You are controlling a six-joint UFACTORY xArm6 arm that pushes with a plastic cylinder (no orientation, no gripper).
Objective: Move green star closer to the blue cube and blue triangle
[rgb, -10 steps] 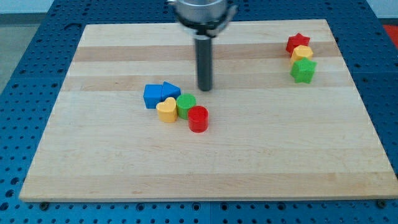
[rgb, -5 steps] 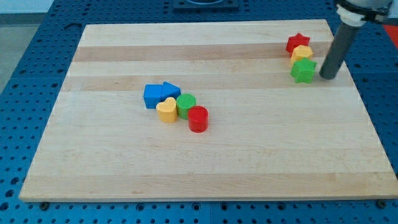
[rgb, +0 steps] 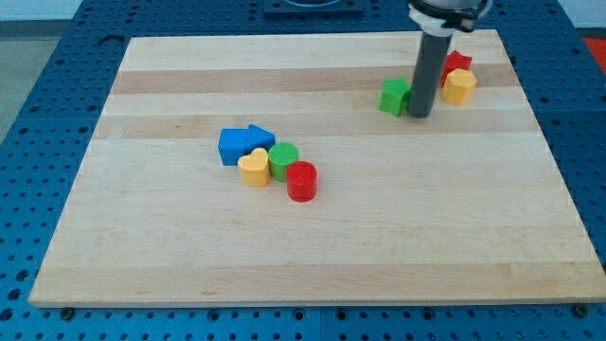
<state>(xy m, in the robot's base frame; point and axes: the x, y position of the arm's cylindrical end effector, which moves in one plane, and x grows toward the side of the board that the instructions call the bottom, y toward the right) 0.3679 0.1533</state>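
The green star point(rgb: 393, 97) lies on the wooden board point(rgb: 312, 237) at the upper right. My tip point(rgb: 420, 115) stands right against the star's right side. The blue cube point(rgb: 232, 147) and the blue triangle point(rgb: 258, 138) sit side by side left of the board's middle, well to the left of the star and a little lower.
A yellow heart point(rgb: 254, 168), a green cylinder point(rgb: 283, 158) and a red cylinder point(rgb: 302, 181) cluster just below and right of the blue blocks. A red star point(rgb: 458, 62) and a yellow block point(rgb: 460, 85) sit to the right of my rod.
My tip swung from the middle to the right of the green star, then moved left, pushing the star left and slightly up. The yellow block shifted a little.
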